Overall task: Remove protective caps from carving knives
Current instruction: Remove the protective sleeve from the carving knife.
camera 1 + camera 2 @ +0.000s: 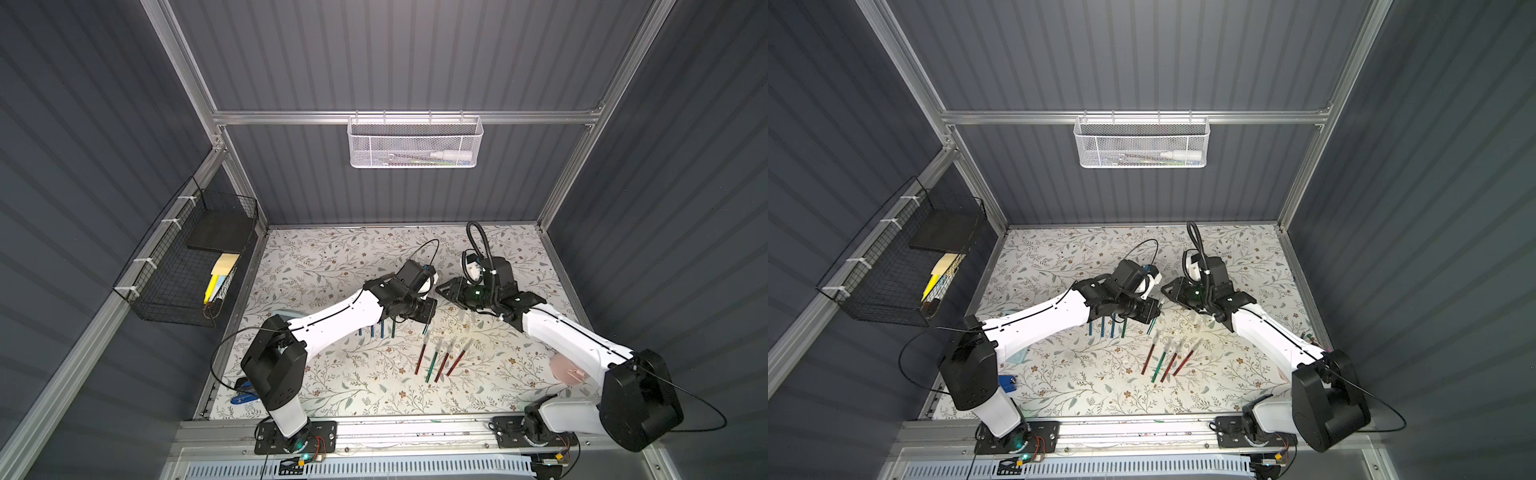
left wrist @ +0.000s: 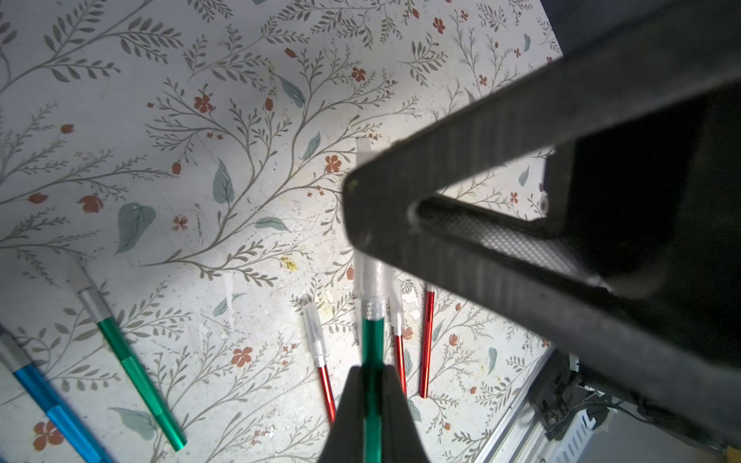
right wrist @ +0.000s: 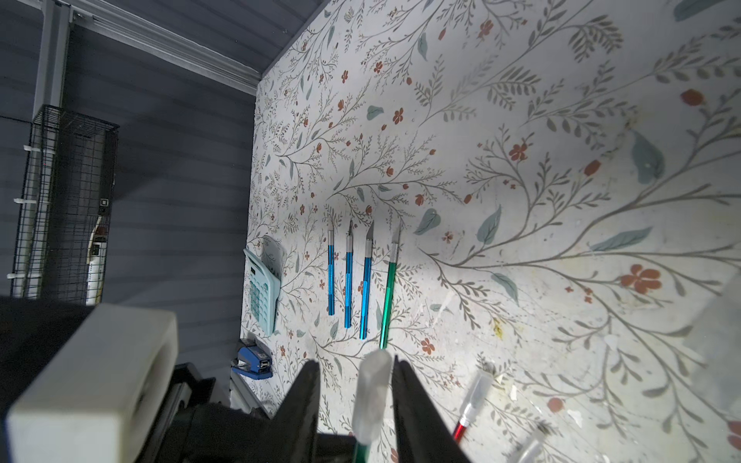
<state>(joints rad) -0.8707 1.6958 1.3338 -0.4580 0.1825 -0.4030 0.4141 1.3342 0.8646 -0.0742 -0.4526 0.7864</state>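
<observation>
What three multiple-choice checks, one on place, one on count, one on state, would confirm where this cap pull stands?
1. The cap on the held green knife sits: A inside the right gripper; B on the table; C in the basket.
2. The uncapped knives in the row number: A two; B four; C six.
3. The left gripper is: A open, empty; B shut on the green knife; C shut on a red knife.
Answers: A, the right wrist view shows it between the fingers; B, three blue and one green; B, its fingers pinch the green handle.

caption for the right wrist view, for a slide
Right gripper, jaws open, straddles the clear cap on a green knife; four uncapped knives beyond
</observation>
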